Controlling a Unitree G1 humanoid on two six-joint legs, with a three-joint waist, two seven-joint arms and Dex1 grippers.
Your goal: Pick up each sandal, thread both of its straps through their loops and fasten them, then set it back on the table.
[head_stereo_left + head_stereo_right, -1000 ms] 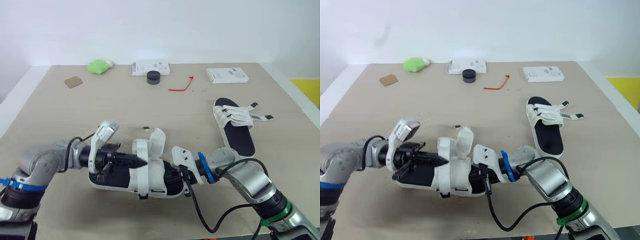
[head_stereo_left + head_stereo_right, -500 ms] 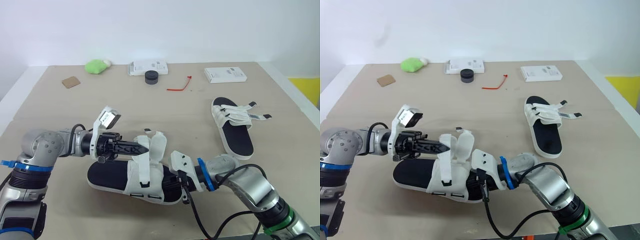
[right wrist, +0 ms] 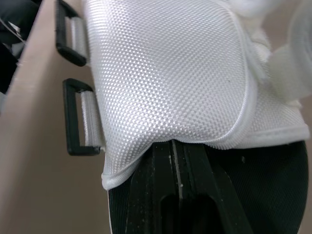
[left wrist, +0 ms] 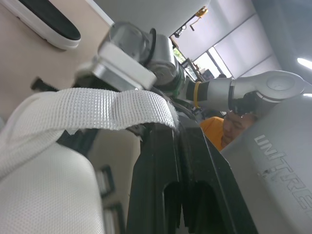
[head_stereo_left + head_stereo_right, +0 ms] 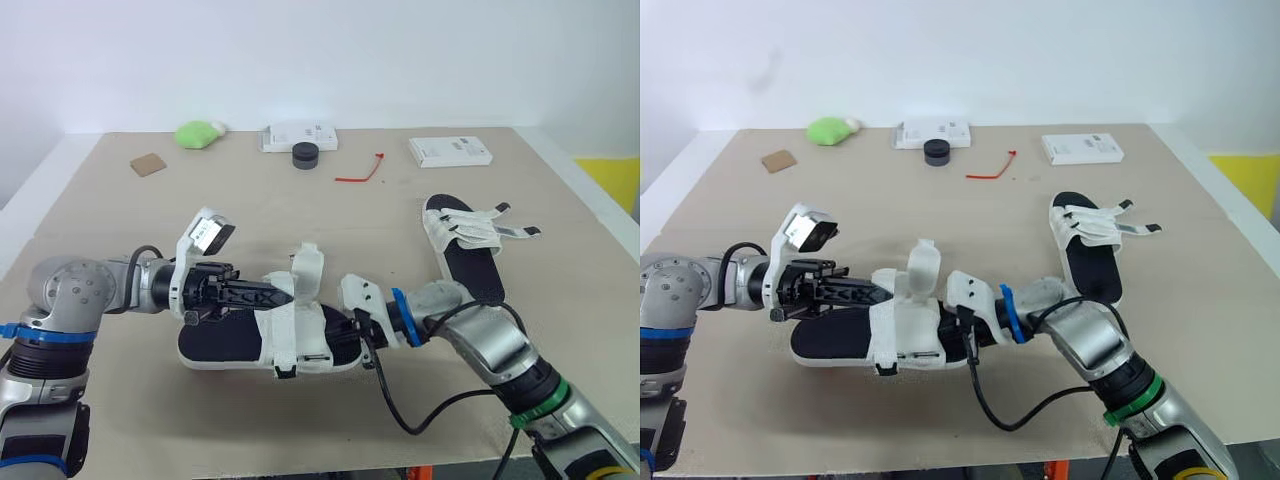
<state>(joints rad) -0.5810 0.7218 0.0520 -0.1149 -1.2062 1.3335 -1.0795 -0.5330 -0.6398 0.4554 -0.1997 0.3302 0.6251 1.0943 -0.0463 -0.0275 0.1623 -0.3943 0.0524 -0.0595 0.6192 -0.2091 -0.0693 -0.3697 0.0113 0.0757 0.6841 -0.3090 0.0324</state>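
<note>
The near sandal (image 5: pixel 222 344), black sole with a white upper, is held just above the table between my arms. My left gripper (image 5: pixel 279 293) reaches in from the left and is shut on one of its white straps (image 4: pixel 92 110), whose flap (image 5: pixel 305 270) stands upright. My right gripper (image 5: pixel 342 336) comes in from the right, shut on the sandal's edge under the white upper (image 3: pixel 165 73). Two black loops (image 3: pixel 73 117) hang at the upper's side. The second sandal (image 5: pixel 474 268) lies at the right, its straps (image 5: pixel 510 232) loose.
At the back of the table are a green object (image 5: pixel 200 133), a brown card (image 5: pixel 147 164), two white boxes (image 5: pixel 298 135) (image 5: pixel 450 151), a black round object (image 5: pixel 305 154) and a red tie (image 5: pixel 360 172). The table's front edge runs close below the near sandal.
The near sandal has turned and settled flatter between the grippers. The strap flap now stands more upright. Both grippers keep their hold.
</note>
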